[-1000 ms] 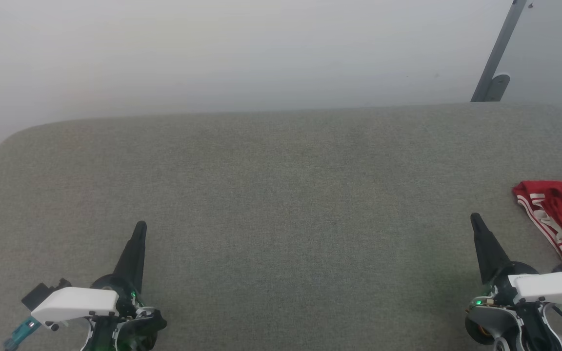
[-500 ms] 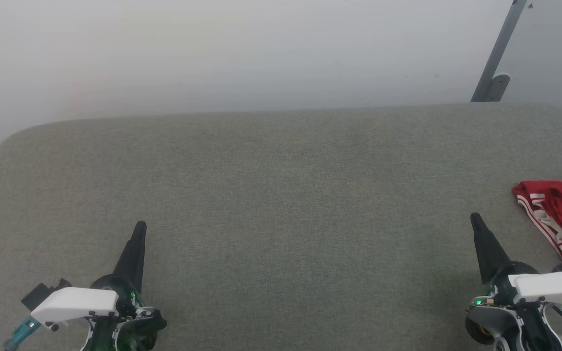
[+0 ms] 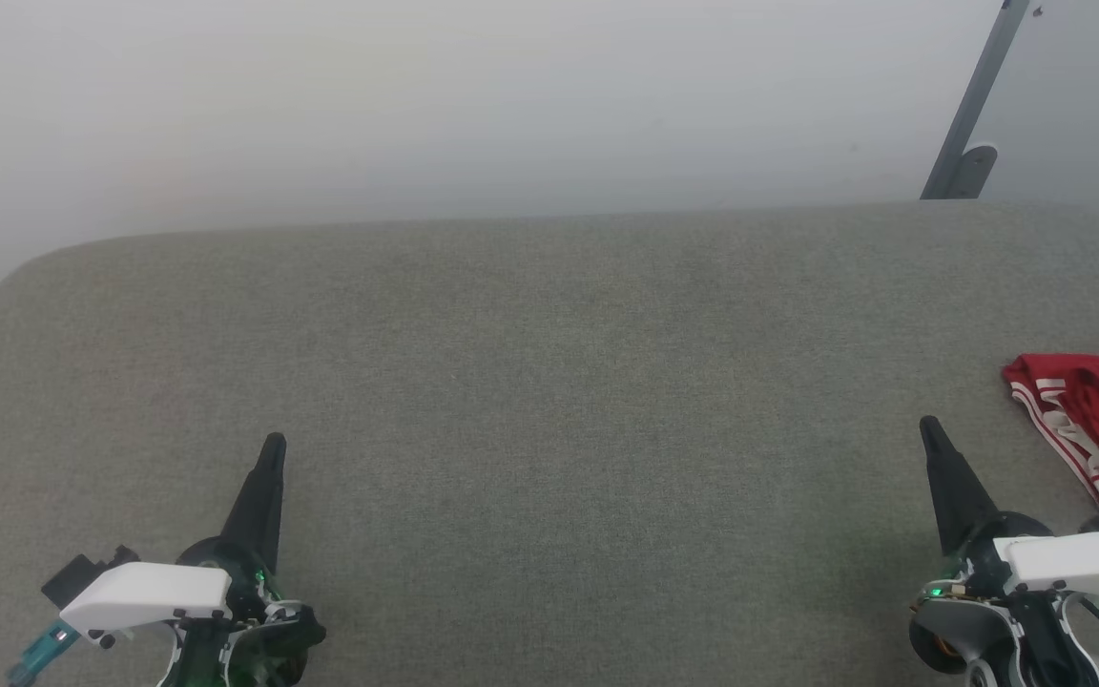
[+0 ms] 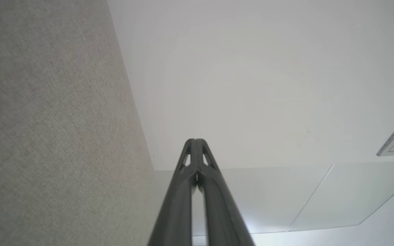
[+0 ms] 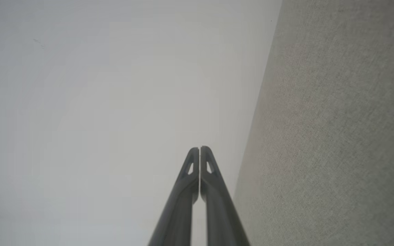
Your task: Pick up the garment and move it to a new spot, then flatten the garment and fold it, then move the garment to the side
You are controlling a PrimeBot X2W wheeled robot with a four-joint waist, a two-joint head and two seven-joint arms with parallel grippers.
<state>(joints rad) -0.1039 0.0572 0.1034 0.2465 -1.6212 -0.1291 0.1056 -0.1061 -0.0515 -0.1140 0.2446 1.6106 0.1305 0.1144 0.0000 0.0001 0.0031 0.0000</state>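
Observation:
The garment, bright red with red-and-white striped trim, lies bunched at the right edge of the grey fabric table, partly cut off by the head view's border. My right gripper hovers just left of it, shut and empty, its tip a short way from the cloth. My left gripper rests at the lower left, shut and empty, far from the garment. In the left wrist view the left gripper has its fingers pressed together. The right gripper looks the same in its wrist view.
A white wall stands behind the table's far edge. A grey metal post with a bracket rises at the back right. The table's left corner is rounded.

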